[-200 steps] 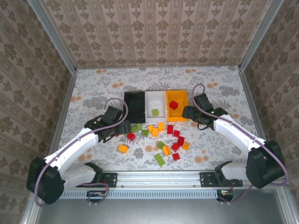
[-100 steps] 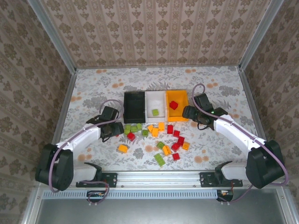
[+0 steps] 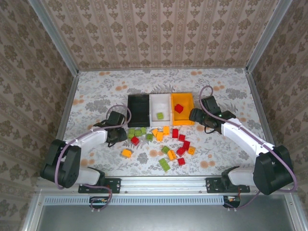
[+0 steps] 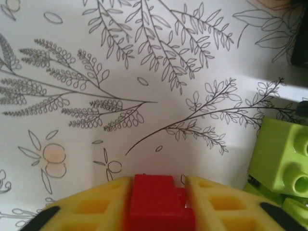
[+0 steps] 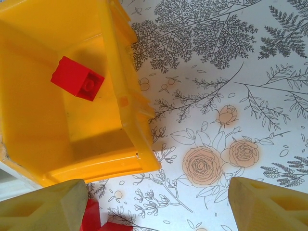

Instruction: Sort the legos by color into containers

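Left arm lower now, pincer snug around blocky red lego

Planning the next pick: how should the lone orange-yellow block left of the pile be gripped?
Grip the orange-yellow block across two opposite side faces, coming straight down from above. It lies flat, apart from the other legos, so both sides look reachable; it sits skewed, so turn the wrist to match.

Left jaws clamped (right jaws spread).

Left arm folded inward; left gripper lowered
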You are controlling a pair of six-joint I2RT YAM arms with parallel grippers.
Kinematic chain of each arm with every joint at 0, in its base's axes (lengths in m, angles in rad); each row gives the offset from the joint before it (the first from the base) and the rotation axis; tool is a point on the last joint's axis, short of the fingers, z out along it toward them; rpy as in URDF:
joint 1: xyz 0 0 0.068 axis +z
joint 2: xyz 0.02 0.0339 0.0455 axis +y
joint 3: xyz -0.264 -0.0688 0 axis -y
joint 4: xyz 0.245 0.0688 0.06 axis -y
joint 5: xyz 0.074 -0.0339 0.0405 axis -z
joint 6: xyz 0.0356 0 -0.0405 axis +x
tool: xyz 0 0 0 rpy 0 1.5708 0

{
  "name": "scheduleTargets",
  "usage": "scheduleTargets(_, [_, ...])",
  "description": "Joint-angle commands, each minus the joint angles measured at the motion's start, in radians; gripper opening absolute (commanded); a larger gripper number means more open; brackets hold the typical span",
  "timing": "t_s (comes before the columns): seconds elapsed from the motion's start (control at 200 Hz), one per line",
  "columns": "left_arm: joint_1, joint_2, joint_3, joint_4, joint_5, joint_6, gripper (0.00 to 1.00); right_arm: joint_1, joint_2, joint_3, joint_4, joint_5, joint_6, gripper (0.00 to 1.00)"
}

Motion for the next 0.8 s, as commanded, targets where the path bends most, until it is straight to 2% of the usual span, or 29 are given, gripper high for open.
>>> scheduleTargets(0.0, [-0.015, -0.032, -0.005, -0.040, 0.000, -0.002, 0.27, -0.006, -0.021, -0.013, 0.003, 0.000, 0.006, 0.78])
scheduleTargets(0.135, [-0.023, -0.083, 0.050, -0.109, -0.010, 0.004, 0.22, -0.006, -0.021, -0.013, 0.003, -0.003, 0.009, 0.78])
scheduleTargets(0.15, [-0.050, -0.091, 0.059, -0.116, -0.011, 0.005, 0.22, -0.006, -0.021, -0.014, 0.004, -0.005, 0.009, 0.78])
scheduleTargets(0.22, [-0.070, -0.122, 0.112, -0.146, -0.017, 0.012, 0.20, -0.007, -0.022, -0.016, 0.003, -0.005, 0.010, 0.78])
scheduleTargets(0.4, [-0.099, -0.124, 0.226, -0.230, -0.041, 0.032, 0.18, -0.006, -0.021, -0.023, 0.007, -0.009, 0.016, 0.78])
scheduleTargets(0.56, [-0.148, -0.108, 0.201, -0.223, -0.025, 0.010, 0.22, -0.006, -0.021, -0.034, 0.011, -0.012, 0.015, 0.78])
scheduleTargets(0.675, [-0.181, -0.075, 0.166, -0.245, -0.035, -0.027, 0.19, -0.006, -0.024, -0.041, 0.011, -0.010, 0.017, 0.78])
scheduleTargets(0.795, [-0.185, -0.113, 0.095, -0.231, -0.031, -0.054, 0.18, -0.007, -0.033, -0.047, 0.011, -0.011, 0.016, 0.78])
